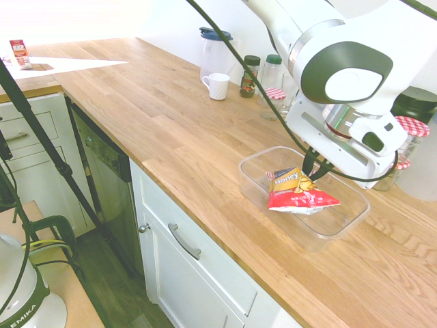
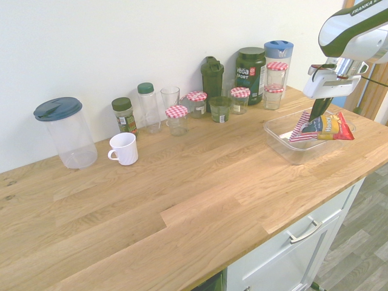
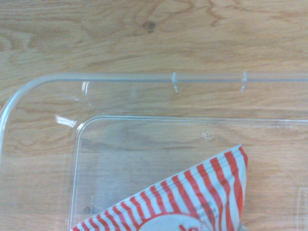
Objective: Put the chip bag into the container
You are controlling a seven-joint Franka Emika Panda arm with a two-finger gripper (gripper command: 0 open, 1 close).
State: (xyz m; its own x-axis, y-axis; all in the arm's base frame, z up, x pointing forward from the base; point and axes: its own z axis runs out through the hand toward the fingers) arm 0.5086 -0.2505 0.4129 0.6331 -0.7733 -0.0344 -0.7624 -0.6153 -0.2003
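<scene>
On the wooden kitchen counter [image 1: 171, 130], the gripper [image 1: 311, 171] pinches the chip bag [image 1: 298, 191] inside the container [image 1: 341, 229]; release it only once it rests flat.

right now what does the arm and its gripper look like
A white Franka arm with rounded glossy shells and a dark grey joint cap with a white centre. Black cables run along it. The gripper has a white body and dark fingers. "FRANKA" lettering shows on a link in the second exterior view.

white mug [image 2: 124, 148] | lidded pitcher [image 2: 65, 132] | checked-lid jars [image 2: 177, 119] | wooden countertop [image 2: 182, 194]
</scene>
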